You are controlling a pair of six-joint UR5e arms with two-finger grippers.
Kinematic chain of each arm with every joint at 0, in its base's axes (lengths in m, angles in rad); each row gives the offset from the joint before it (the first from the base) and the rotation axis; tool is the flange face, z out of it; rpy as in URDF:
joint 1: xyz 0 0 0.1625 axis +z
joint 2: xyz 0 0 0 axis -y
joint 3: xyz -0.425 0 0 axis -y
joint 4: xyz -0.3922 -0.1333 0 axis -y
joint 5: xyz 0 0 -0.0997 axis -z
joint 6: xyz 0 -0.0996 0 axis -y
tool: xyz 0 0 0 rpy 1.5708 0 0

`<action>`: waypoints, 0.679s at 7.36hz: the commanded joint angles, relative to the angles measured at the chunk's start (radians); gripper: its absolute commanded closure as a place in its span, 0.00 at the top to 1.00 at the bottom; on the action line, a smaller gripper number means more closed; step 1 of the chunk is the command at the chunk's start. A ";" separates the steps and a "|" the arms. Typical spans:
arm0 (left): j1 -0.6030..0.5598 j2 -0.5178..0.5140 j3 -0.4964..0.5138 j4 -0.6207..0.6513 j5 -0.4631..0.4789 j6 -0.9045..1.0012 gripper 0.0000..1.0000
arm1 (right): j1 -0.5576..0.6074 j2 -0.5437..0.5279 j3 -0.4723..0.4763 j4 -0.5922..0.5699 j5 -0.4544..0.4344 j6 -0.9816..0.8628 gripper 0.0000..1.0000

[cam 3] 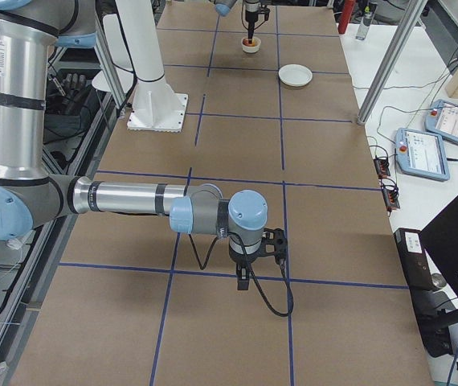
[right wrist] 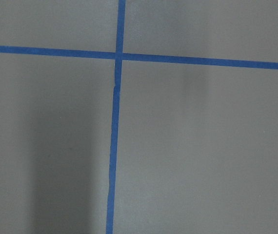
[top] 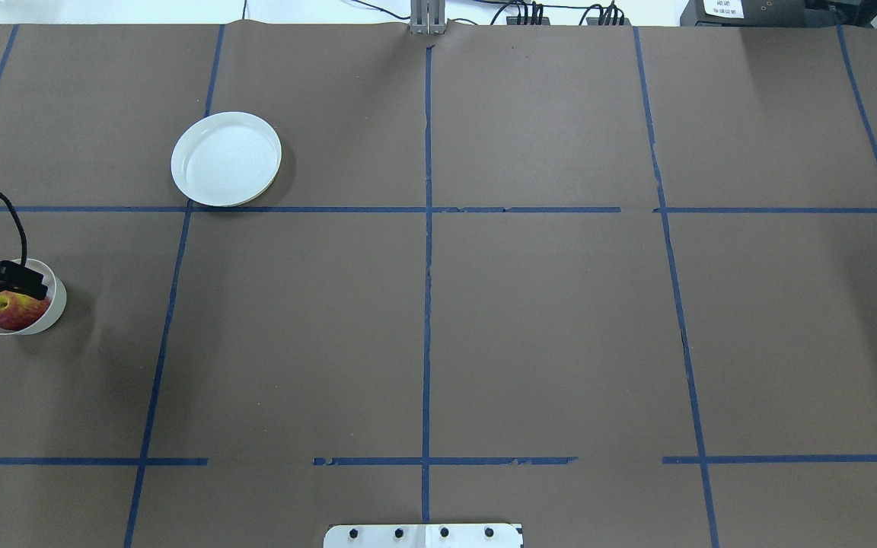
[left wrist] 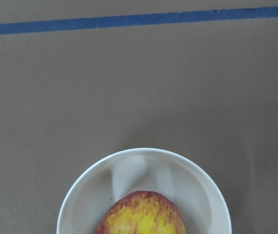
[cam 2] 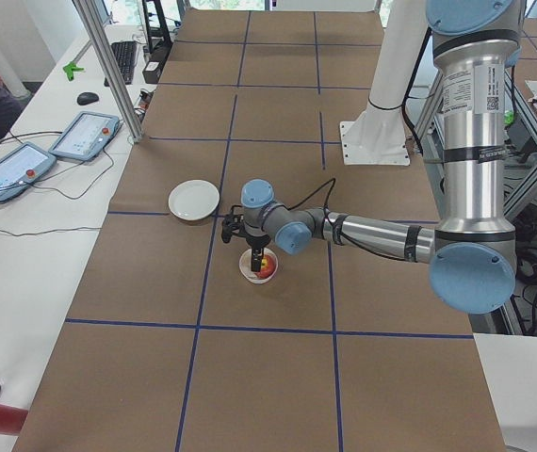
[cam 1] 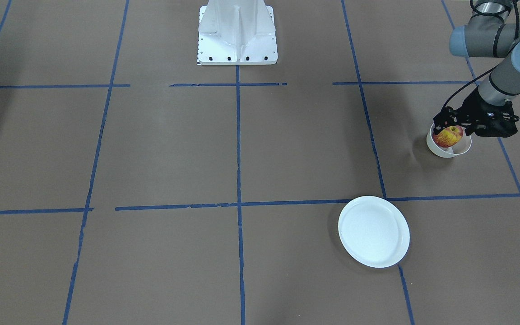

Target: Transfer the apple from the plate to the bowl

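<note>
The red and yellow apple sits low inside the small cream-white bowl at the table's left end. My left gripper hangs over the bowl with its fingers close on both sides of the apple and is wide open. In the overhead view the apple fills the bowl under the gripper. The left wrist view shows the apple in the bowl. The white plate lies empty, apart from the bowl. My right gripper hovers low over the table, far off; I cannot tell whether it is open.
The robot's white base stands at the table's middle edge. Blue tape lines divide the brown table cover into squares. Tablets and cables lie on a side table beyond the far edge.
</note>
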 commanded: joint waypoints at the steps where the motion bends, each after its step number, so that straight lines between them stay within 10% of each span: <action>1: -0.018 0.017 -0.048 0.006 -0.005 0.024 0.99 | 0.000 0.000 0.002 0.000 0.000 0.000 1.00; 5: -0.443 0.013 -0.045 0.385 -0.088 0.687 1.00 | 0.000 0.000 0.000 0.000 0.000 0.000 1.00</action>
